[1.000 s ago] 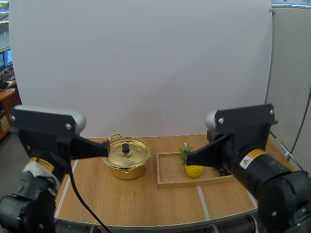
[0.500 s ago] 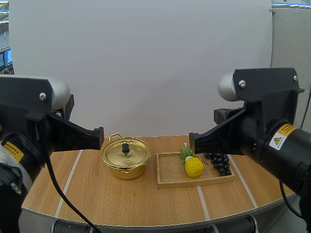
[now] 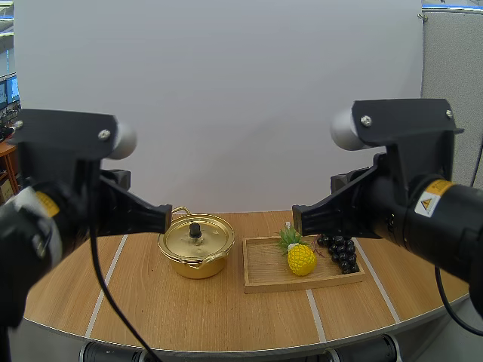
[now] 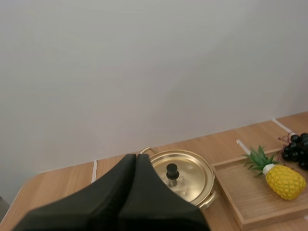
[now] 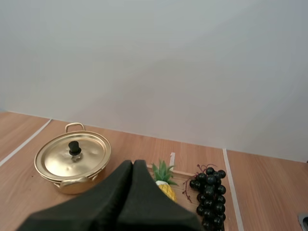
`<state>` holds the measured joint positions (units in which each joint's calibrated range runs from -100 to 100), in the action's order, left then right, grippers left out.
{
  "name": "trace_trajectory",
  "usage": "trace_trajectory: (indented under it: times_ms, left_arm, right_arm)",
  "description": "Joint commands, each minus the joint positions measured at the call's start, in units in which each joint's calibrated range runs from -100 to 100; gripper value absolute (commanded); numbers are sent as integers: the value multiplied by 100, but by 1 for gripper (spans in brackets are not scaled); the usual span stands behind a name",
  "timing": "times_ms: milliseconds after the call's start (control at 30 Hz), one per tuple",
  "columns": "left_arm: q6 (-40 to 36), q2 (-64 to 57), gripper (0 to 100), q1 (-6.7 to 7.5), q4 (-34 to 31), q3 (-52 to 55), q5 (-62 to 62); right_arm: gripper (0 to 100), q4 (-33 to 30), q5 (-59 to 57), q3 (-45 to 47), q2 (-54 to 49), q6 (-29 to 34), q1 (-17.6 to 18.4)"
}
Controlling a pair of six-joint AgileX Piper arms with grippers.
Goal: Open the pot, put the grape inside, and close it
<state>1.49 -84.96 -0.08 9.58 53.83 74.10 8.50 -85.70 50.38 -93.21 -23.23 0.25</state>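
Raised, left hand (image 4: 135, 158), together, faces pot (image 4: 188, 179); right hand (image 5: 133, 164), together, faces grapes (image 5: 210, 195).

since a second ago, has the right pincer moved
Yes. In the high view the right pincer has risen: it overlapped the pineapple before; now its tip shows above the leaves, and the grapes are uncovered.

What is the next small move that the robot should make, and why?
Probably lower the left end effector toward the knob: the lid covers the pot, the grapes lie on the tray, and that arm is nearer the pot.
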Motion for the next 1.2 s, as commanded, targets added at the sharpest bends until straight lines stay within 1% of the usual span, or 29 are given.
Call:
trace_trajectory:
  times_ms: [0, 100, 167, 367, 500, 667, 767, 800, 867, 933, 967, 1000, 1033, 1100, 1133, 1167]
  left_arm:
    - [59, 478, 0, 5, -48, -31, -77]
    - [59, 866, 0, 5, -48, -31, -238]
    - [86, 1113, 0, 5, -48, -31, -450]
    - [395, 1947, 0, 5, -48, -31, -1143]
    - [485, 2564, 0, 5, -48, -31, -1300]
    - [611, 3372, 0, 5, -48, -126, -1445]
    - [611, 3805, 0, 5, -48, -266, -1445]
    - [611, 3937, 0, 5, -48, -307, -1445]
    - [611, 4123, 5, 5, -48, -338, -1404]
    - [611, 4222, 17, 5, -48, -338, -1384]
    - [611, 4252, 27, 5, -48, -338, -1384]
    - [611, 4279, 38, 5, -48, -338, -1384]
    - [611, 4280, 52, 5, -48, -338, -1419]
    - [621, 4280, 83, 5, -48, -338, -1463]
    - [672, 4280, 100, 5, -48, -338, -1463]
    - [765, 4280, 100, 5, -48, -338, -1448]
  right_arm:
    - [0, -375, -24, -54, 308, 118, -17]
    - [0, -731, -24, -54, 608, 454, -17]
    - [0, -850, -24, -54, 823, 511, -17]
    - [0, -850, -7, -54, 1520, 511, -17]
    - [0, -850, 51, -54, 2069, 522, -17]
    - [0, -850, 51, -54, 2719, 812, -17]
    - [0, -850, 51, -54, 3018, 874, -17]
    - [0, -850, 51, -54, 3099, 874, -17]
    - [0, -850, 51, -54, 3199, 874, -17]
    - [0, -850, 51, -54, 3233, 874, -17]
    - [0, -850, 70, -54, 3233, 874, -17]
    - [0, -850, 70, -54, 3233, 916, -17]
    - [5, -850, 83, -54, 3233, 974, -17]
    - [36, -850, 149, -54, 3233, 1119, -17]
    - [53, -850, 218, -54, 3233, 1128, -17]
    - [69, -850, 329, -54, 3233, 1128, -17]
